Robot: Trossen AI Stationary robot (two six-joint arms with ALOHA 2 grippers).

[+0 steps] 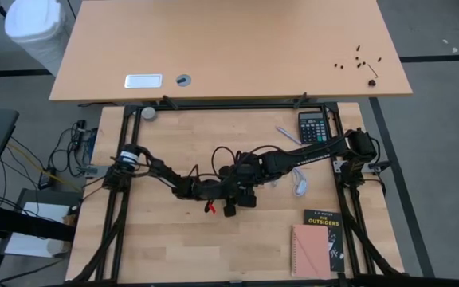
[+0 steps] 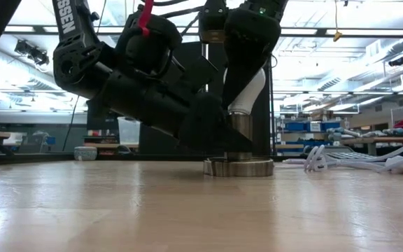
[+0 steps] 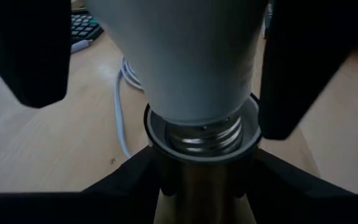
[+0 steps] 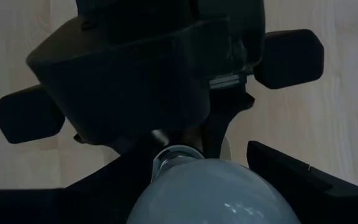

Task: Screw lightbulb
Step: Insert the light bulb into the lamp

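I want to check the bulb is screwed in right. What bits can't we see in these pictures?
- High view: the lightbulb and socket are hidden under both arms.
- Low view: the left gripper covers part of the socket; the bulb's top is behind the right gripper.
- Left wrist view: the bulb's top is cut off.
- The thread depth can't be judged.

The high view is evenly lit and the wooden table (image 1: 174, 239) shows only soft, weak shadows under the arms. In the low view, bright ceiling lights (image 2: 369, 31) at 12 o'clock shine from behind, so the arms look almost black; the near table surface at 6 o'clock is blurred. Both wrist views are dim; the lightbulb (image 3: 185, 56) is very near and out of focus
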